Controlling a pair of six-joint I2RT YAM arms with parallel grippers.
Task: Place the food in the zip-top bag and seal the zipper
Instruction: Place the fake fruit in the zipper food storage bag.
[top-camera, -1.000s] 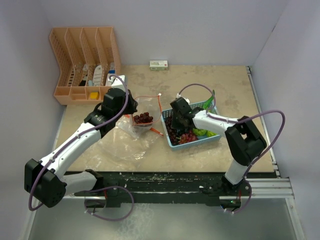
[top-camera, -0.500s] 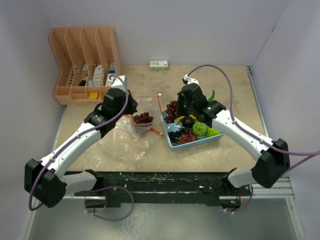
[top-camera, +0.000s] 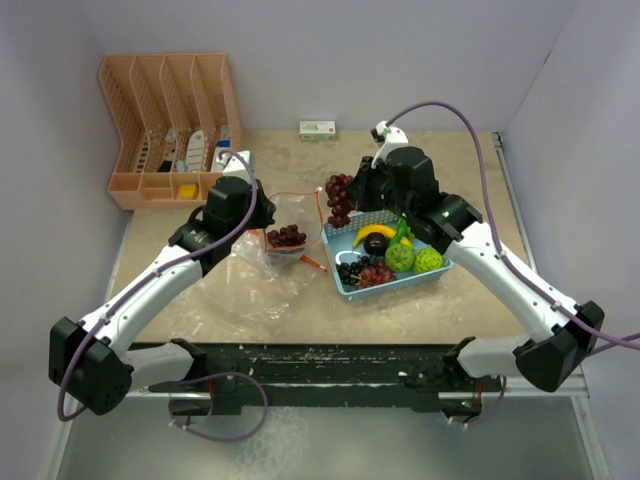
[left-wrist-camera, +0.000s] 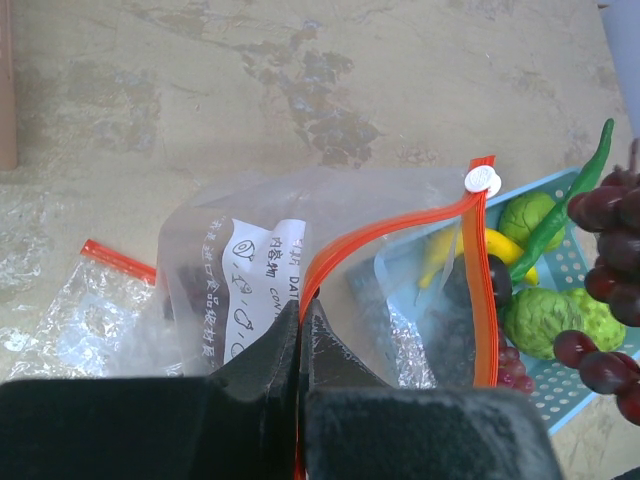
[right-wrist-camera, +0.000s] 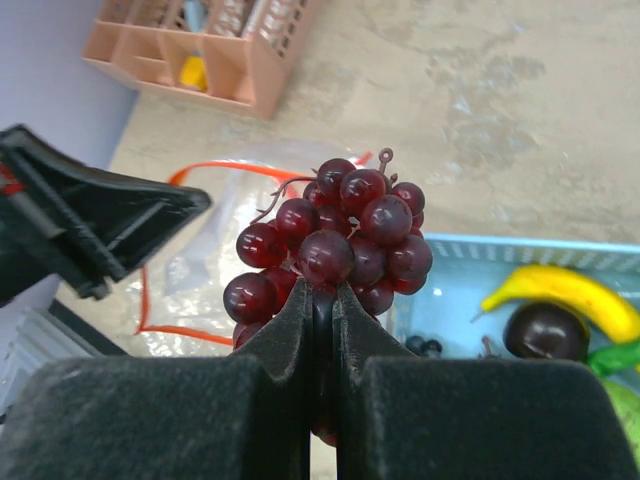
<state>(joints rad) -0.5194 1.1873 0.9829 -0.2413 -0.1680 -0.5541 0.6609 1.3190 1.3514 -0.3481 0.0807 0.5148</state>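
Observation:
The clear zip-top bag (top-camera: 290, 232) lies left of the light-blue basket (top-camera: 345, 288), its orange-red zipper (left-wrist-camera: 395, 233) held open in a loop, one red grape bunch (top-camera: 287, 237) inside. My left gripper (left-wrist-camera: 302, 312) is shut on the zipper strip at the bag's near mouth edge. My right gripper (right-wrist-camera: 324, 295) is shut on a dark red grape bunch (right-wrist-camera: 335, 238), held in the air between basket and bag mouth (top-camera: 340, 199). In the basket lie a yellow banana (top-camera: 371, 234), round green fruits (top-camera: 414, 259), a long green pepper (left-wrist-camera: 575, 196) and more grapes (top-camera: 372, 274).
An orange desk organizer (top-camera: 170, 125) stands at the back left. A small white box (top-camera: 317, 129) lies by the back wall. A second flat clear bag with a red strip (left-wrist-camera: 90, 290) lies left of the open bag.
My right gripper has lifted a grape bunch out of the basket and raised it almost straight up. The left gripper has held the bag still.

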